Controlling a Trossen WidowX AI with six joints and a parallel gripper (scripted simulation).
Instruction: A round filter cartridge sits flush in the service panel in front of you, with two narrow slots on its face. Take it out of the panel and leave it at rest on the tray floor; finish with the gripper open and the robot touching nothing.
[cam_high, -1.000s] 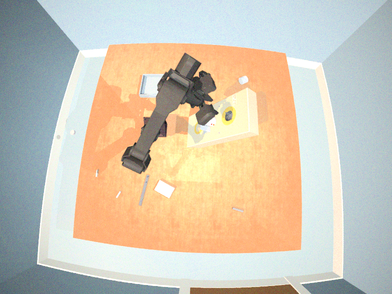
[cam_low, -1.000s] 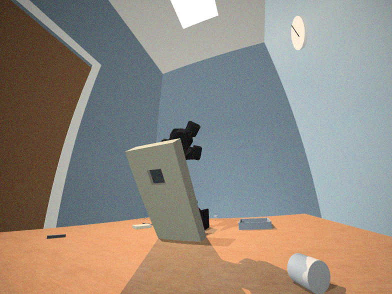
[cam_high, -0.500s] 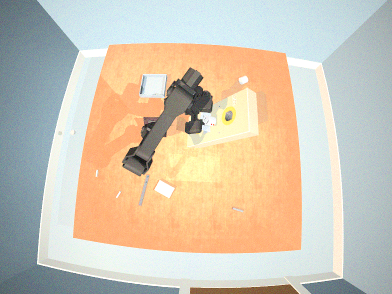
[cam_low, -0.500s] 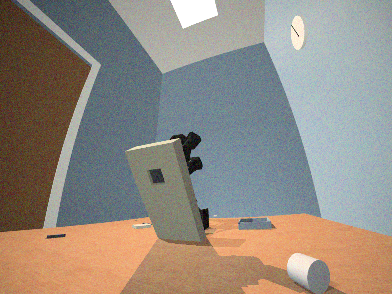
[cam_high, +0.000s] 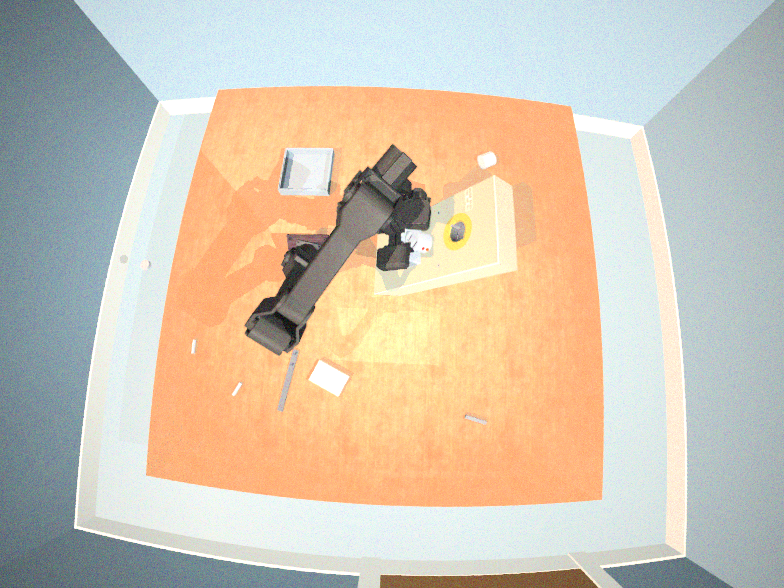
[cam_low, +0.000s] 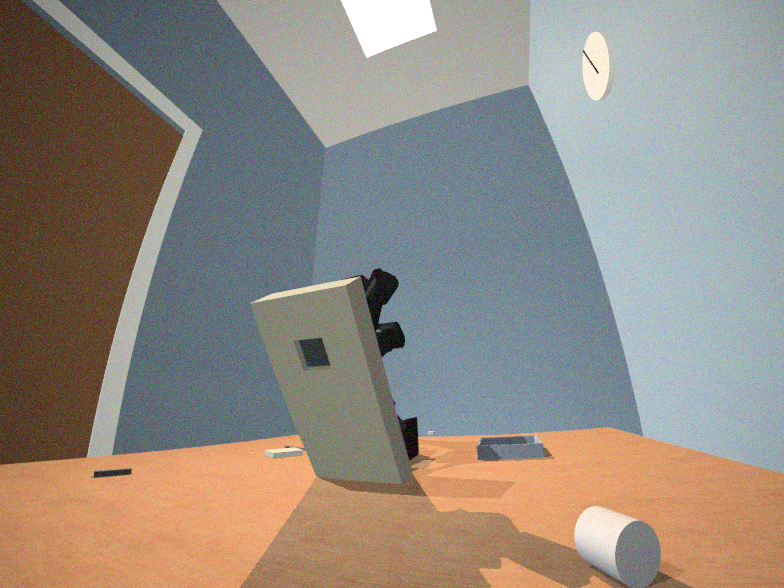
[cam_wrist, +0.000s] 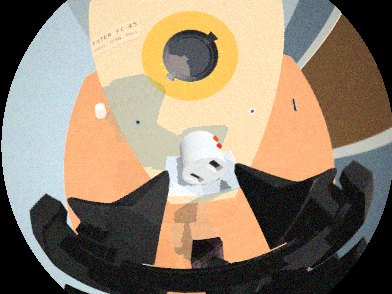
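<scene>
The panel (cam_high: 478, 253) (cam_low: 354, 411) (cam_wrist: 260, 75) leans back. Its yellow ring (cam_wrist: 227, 55) surrounds a dark round recess (cam_high: 457, 231) (cam_wrist: 200, 52) with two rim notches; no slotted face shows in it. A white round part (cam_high: 420, 241) (cam_wrist: 196, 149), apparently the cartridge, has two dark slots and red and orange marks. It sits at a pale square plate (cam_wrist: 227, 186) low on the panel; how they join is unclear. My gripper (cam_wrist: 202, 171) is open, with fingertips either side of the part and no clear contact. The tray (cam_high: 316, 192) (cam_low: 510, 450) looks empty.
A plain white cylinder (cam_high: 486, 160) (cam_low: 617, 547) lies beyond the panel. A white block (cam_high: 328, 377), a long grey bar (cam_high: 288, 381) and a short grey bar (cam_high: 475, 419) lie on the table. The arm (cam_high: 332, 259) passes between the tray and the panel.
</scene>
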